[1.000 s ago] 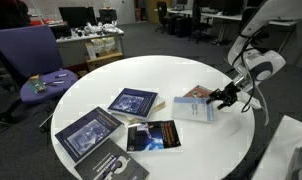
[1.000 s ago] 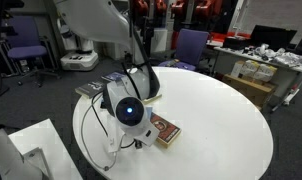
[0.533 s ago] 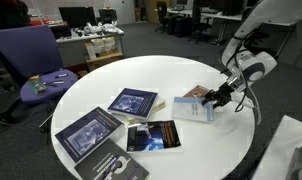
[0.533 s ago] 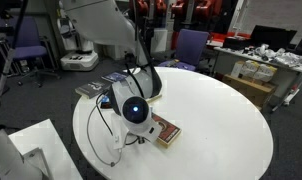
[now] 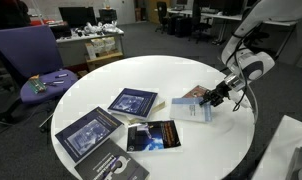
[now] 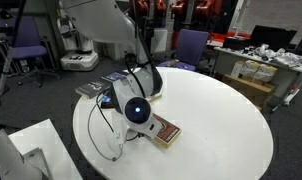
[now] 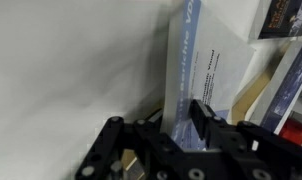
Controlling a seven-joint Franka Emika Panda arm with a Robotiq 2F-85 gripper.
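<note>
the black fingers (image 5: 218,97) sit near 3 o'clock on the round white surface (image 5: 141,70), at the 3 o'clock edge of a pale blue and white softcover book (image 5: 194,108); in the wrist view the fingers (image 7: 202,116) look clamped on that book (image 7: 205,78), its thin blue edge running up between them toward 12 o'clock; a reddish-brown patch (image 5: 197,92) shows at the book's 12 o'clock side, and in an exterior view a reddish cover (image 6: 166,132) lies just below the round wrist housing (image 6: 136,110); whether this is a second book or the same book's other cover i cannot tell.

toward 8 and 9 o'clock from the held book, apart from it, lie a small dark blue book (image 5: 132,101), a glossy black book with orange print (image 5: 151,136) and a larger dark blue book (image 5: 89,133).

the bite looks shallow, taking only the margin of a floppy cover; so, as i judge it, good handling here means a firm, even squeeze, slow motion, and a wrist held in line with the cover so it neither bends nor slips out; the rim of the surface is near at 3 o'clock, so any pull outward risks tipping the book over the edge.
</note>
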